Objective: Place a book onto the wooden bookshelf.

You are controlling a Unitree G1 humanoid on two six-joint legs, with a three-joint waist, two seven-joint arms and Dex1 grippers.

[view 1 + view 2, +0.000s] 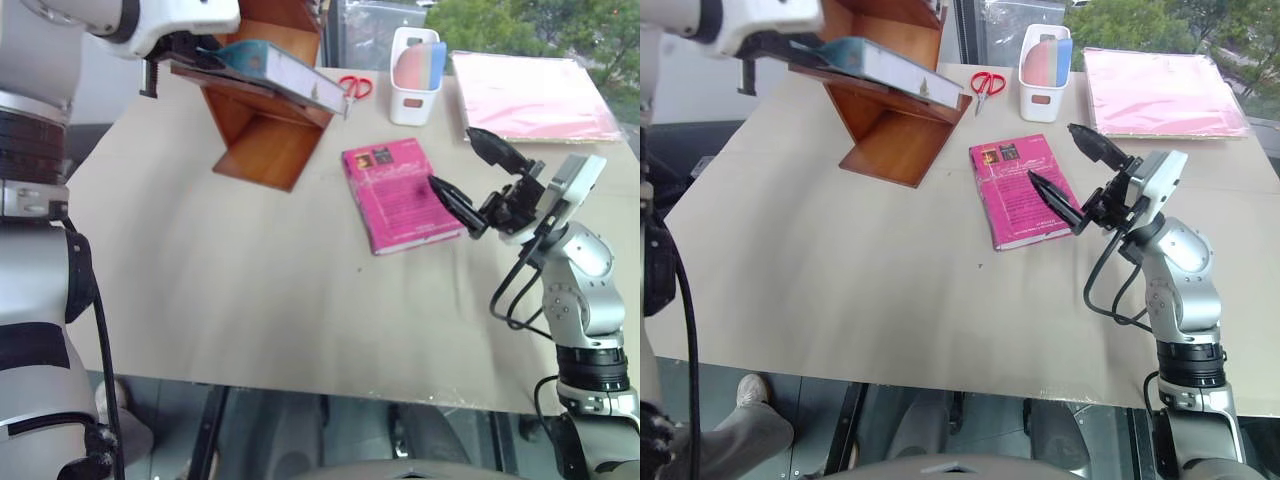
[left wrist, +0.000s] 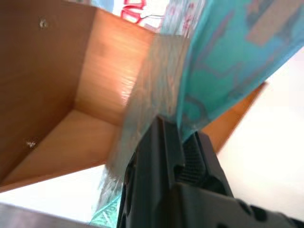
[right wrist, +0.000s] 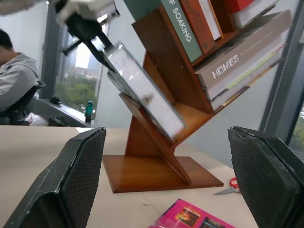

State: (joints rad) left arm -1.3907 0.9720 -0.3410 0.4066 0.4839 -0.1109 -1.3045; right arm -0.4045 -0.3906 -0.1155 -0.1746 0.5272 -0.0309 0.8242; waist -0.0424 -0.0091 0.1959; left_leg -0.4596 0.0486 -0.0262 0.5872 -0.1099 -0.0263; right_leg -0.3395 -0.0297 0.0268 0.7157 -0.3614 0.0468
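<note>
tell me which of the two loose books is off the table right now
The teal-green book: the left tool is shut on it, holding it up at the wooden bookshelf. The magenta-pink book lies flat on the table.

Lowest slot of wooden bookshelf (image 3: 161,118): open, with the book (image 1: 285,75) at its mouth. Upper slots: filled by shelved books (image 3: 237,61), apparently full. Table (image 1: 230,290) before the shelf: bare. Obstacles rightward: pink book (image 1: 400,195), scissors (image 1: 355,86), white holder (image 1: 415,90).
</note>
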